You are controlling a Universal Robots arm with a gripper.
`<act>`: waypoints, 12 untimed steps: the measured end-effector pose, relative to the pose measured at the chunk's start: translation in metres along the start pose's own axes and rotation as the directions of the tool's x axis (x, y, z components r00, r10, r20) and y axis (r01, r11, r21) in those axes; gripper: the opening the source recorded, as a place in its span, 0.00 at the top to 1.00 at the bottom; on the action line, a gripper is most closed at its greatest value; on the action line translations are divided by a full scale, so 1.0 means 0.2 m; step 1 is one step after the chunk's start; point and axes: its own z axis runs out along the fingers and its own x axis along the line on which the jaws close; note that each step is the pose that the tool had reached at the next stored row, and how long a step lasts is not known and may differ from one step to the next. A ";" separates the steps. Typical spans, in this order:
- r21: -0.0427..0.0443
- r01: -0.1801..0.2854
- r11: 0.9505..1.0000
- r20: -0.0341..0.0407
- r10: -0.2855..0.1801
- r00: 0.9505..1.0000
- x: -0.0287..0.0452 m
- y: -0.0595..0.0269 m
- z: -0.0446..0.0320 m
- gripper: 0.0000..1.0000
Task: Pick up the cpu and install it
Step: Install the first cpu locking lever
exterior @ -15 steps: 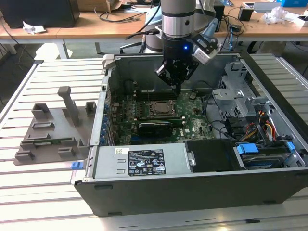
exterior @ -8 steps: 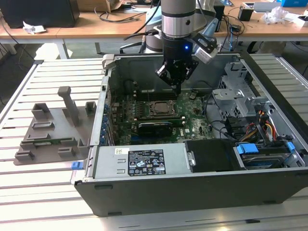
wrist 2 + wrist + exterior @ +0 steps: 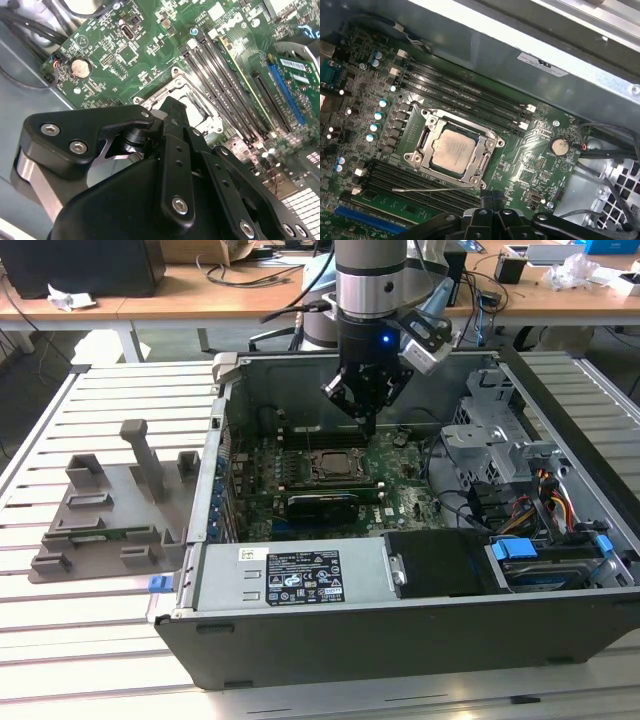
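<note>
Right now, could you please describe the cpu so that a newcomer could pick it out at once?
Look inside the open computer case at the green motherboard. Near its middle, between banks of long black memory slots, sits a metal socket frame. The cpu is the flat silvery-grey square lying within that frame; the nearby coin battery is round.

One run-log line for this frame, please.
gripper: jaws shut, empty, hovering over motherboard inside computer case | cpu: lying in socket frame, not held
</note>
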 end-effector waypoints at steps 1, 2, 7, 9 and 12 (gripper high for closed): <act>0.001 -0.018 1.000 -0.001 0.018 1.000 0.000 0.000 0.000 0.89; 0.002 -0.038 0.999 -0.003 0.038 0.999 0.000 0.000 0.000 0.89; 0.005 -0.122 0.993 -0.015 0.122 0.992 0.000 0.000 0.000 0.89; 0.007 -0.171 0.985 -0.021 0.171 0.985 0.000 0.000 0.001 0.89; 0.011 -0.225 0.974 -0.025 0.225 0.974 0.000 0.000 0.002 0.89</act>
